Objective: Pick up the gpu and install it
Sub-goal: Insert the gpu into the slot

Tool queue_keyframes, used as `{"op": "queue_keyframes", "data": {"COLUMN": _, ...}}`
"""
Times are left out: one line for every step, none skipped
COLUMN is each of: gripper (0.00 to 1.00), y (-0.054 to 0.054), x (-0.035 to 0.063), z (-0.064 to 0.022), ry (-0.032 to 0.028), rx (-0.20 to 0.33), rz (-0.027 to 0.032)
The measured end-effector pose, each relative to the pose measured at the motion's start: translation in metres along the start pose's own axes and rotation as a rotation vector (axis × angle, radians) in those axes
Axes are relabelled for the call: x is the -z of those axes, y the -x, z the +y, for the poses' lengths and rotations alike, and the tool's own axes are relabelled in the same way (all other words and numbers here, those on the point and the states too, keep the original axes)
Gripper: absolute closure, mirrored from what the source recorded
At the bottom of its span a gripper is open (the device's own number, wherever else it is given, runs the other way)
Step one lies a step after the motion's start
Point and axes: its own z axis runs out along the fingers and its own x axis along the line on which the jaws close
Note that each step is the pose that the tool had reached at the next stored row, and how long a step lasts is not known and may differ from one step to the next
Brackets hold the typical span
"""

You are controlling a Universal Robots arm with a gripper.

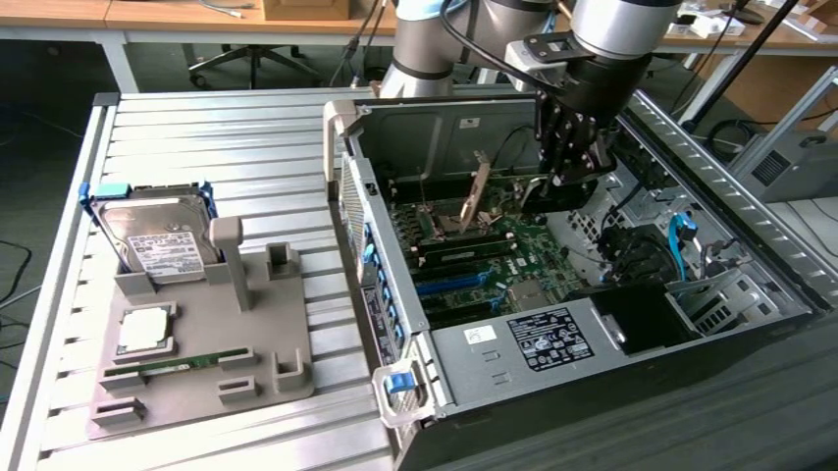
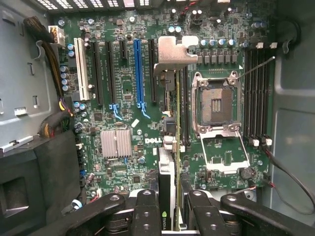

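Half closed, clamps the gpu's (image 2: 166, 172) top edge in the jaws and holds it upright inside the open computer case (image 1: 433, 128), over the motherboard's (image 2: 118, 98) middle slots, apparently so its edge lines up with one.

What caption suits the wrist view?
The gpu, gripped edge-on in the jaws, over the motherboard between blue slot and CPU socket.

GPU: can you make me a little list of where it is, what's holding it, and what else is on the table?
gpu: on edge inside the computer case, above the motherboard
gripper: closed on the gpu
spot: between the blue slot and the empty CPU socket
pushed in: cannot tell
grey tray: holds hard drive and memory stick
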Motion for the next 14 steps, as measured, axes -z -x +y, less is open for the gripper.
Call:
{"op": "queue_keyframes", "data": {"gripper": 0.73, "y": -0.0001, "x": -0.0001, "z": 0.0004, "ry": 0.0, "rx": 0.0, "rz": 0.0004}}
{"op": "queue_keyframes", "data": {"gripper": 0.73, "y": -0.0001, "x": -0.0001, "z": 0.0007, "ry": -0.0001, "rx": 0.0, "rz": 0.0007}}
{"op": "queue_keyframes", "data": {"gripper": 0.73, "y": -0.0001, "x": -0.0001, "z": 0.0012, "ry": -0.0001, "rx": 0.0, "rz": 0.0014}}
{"op": "queue_keyframes", "data": {"gripper": 0.73, "y": -0.0002, "x": -0.0002, "z": 0.0016, "ry": -0.0001, "rx": 0.0, "rz": 0.0016}}
{"op": "queue_keyframes", "data": {"gripper": 0.73, "y": -0.0003, "x": -0.0002, "z": 0.0021, "ry": -0.0001, "rx": 0.0, "rz": 0.0021}}
{"op": "queue_keyframes", "data": {"gripper": 0.73, "y": -0.0003, "x": -0.0003, "z": 0.0026, "ry": -0.0001, "rx": 0.0, "rz": 0.0025}}
{"op": "queue_keyframes", "data": {"gripper": 0.73, "y": -0.0003, "x": -0.0004, "z": 0.0033, "ry": -0.0002, "rx": 0.0, "rz": 0.0033}}
{"op": "queue_keyframes", "data": {"gripper": 0.73, "y": -0.0004, "x": -0.0004, "z": 0.0037, "ry": -0.0002, "rx": 0.0, "rz": 0.0037}}
{"op": "queue_keyframes", "data": {"gripper": 0.73, "y": -0.0004, "x": -0.0004, "z": 0.0042, "ry": -0.0002, "rx": 0.0, "rz": 0.0044}}
{"op": "queue_keyframes", "data": {"gripper": 0.73, "y": -0.0005, "x": -0.0005, "z": 0.0045, "ry": -0.0002, "rx": 0.001, "rz": 0.0049}}
{"op": "queue_keyframes", "data": {"gripper": 0.73, "y": -0.0005, "x": -0.0006, "z": 0.0047, "ry": -0.0003, "rx": 0.001, "rz": 0.0054}}
{"op": "queue_keyframes", "data": {"gripper": 0.73, "y": -0.0005, "x": -0.0006, "z": 0.0051, "ry": -0.0003, "rx": 0.001, "rz": 0.0061}}
{"op": "queue_keyframes", "data": {"gripper": 0.73, "y": -0.0006, "x": -0.0007, "z": 0.0055, "ry": -0.0003, "rx": 0.001, "rz": 0.0065}}
{"op": "queue_keyframes", "data": {"gripper": 0.73, "y": -0.0006, "x": -0.0007, "z": 0.0059, "ry": -0.0003, "rx": 0.001, "rz": 0.007}}
